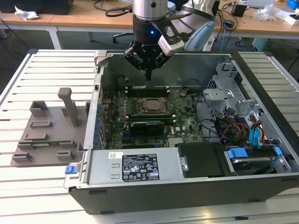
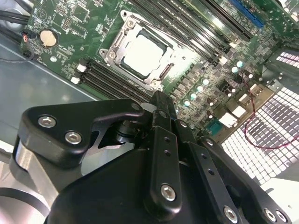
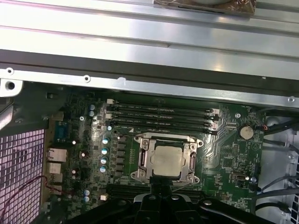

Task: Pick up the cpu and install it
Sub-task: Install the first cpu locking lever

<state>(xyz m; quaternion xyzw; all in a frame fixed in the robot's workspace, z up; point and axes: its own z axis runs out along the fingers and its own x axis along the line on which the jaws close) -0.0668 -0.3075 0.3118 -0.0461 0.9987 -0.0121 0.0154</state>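
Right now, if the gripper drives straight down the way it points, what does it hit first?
Probably the cpu seated in its socket frame. The gripper hangs above the open case, near its back wall; depth is hard to judge.

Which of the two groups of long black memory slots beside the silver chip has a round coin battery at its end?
The group between the cpu and the case's metal wall: the coin battery sits just off its end.
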